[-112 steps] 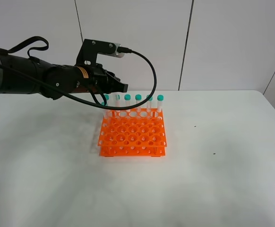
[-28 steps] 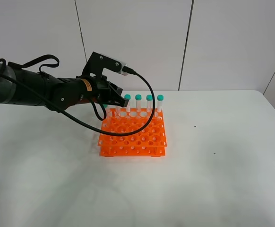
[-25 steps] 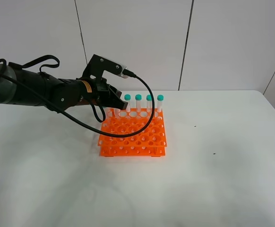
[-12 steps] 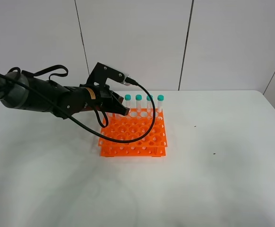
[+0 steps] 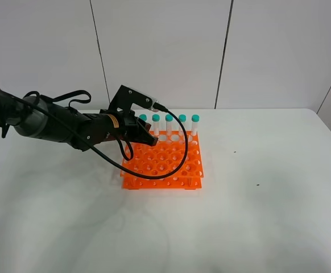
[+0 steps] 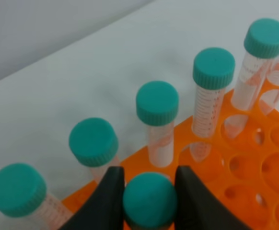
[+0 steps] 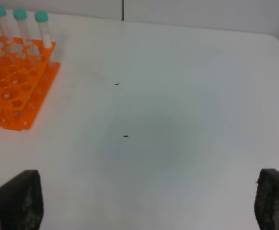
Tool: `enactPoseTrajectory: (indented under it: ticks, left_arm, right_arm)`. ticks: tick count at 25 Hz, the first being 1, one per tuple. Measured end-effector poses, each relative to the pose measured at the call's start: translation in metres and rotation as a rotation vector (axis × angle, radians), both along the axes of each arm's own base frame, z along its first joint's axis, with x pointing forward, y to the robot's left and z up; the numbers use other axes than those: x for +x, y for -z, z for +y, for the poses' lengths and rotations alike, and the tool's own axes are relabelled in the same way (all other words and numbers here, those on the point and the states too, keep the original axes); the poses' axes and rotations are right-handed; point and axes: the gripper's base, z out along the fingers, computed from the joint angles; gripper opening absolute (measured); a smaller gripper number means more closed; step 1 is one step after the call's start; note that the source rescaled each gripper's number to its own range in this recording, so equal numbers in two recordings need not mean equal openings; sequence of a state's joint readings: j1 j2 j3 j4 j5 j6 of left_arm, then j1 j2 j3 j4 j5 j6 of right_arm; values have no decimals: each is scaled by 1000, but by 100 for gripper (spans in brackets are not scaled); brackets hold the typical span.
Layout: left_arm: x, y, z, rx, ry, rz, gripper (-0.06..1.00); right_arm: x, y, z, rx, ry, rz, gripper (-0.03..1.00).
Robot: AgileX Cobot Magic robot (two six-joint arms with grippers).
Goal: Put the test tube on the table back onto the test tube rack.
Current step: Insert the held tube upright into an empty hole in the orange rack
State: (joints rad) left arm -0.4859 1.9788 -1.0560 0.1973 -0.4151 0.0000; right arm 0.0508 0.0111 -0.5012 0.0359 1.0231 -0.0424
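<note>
Left gripper (image 6: 150, 191) clamped on test tube (image 6: 150, 200), lowered since 1 s ago to test tube rack (image 5: 162, 162) near table (image 5: 268, 199) far edge; insertion judged underway. Right gripper (image 7: 144, 211) wide apart, idle.

Below its teal cap, the test tube (image 6: 150, 200) between the left gripper (image 6: 149, 203) fingers is cut off, so its seating in the test tube rack (image 6: 254, 167) cannot be judged.
</note>
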Motion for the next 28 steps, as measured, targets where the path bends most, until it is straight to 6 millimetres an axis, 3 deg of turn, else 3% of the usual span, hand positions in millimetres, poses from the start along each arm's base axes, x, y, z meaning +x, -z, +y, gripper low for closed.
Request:
enactPoseTrajectory:
  ticks: [28]
  left_arm:
    - [5, 4, 7, -67, -75, 40, 2]
  right_arm:
    - [0, 0, 0, 0, 0, 0, 97]
